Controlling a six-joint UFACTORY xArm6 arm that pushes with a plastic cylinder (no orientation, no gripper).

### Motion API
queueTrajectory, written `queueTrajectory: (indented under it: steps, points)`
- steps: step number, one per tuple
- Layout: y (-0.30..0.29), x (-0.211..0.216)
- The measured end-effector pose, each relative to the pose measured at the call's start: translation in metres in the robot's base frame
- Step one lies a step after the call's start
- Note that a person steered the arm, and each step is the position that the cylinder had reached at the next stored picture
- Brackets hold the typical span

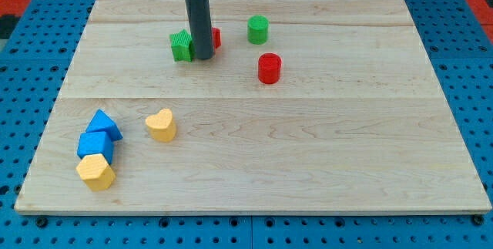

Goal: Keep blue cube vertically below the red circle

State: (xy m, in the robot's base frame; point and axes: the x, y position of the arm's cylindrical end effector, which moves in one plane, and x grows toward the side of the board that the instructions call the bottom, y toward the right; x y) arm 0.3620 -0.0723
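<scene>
The blue cube point(95, 147) lies at the board's lower left, between a blue triangular block point(103, 124) above it and a yellow hexagonal block point(95, 172) below it, touching both. The red circle point(269, 68) stands upright in the upper middle, far to the right of the cube. My tip point(202, 57) rests on the board in the upper middle, left of the red circle, between a green block point(182, 46) and a small red block point(216, 38) that the rod partly hides.
A green cylinder point(258, 29) stands above the red circle. A yellow heart block point(161, 125) lies right of the blue blocks. The wooden board point(323, 149) sits on a blue perforated table.
</scene>
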Motion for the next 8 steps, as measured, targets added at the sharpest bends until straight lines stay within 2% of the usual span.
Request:
queueTrajectory:
  steps: [1, 3, 5, 6, 7, 8]
  points:
    - [0.0, 0.042]
    - [-0.016, 0.096]
    - [-0.137, 0.1]
    - [-0.175, 0.116]
    - [-0.175, 0.142]
    - [-0.175, 0.142]
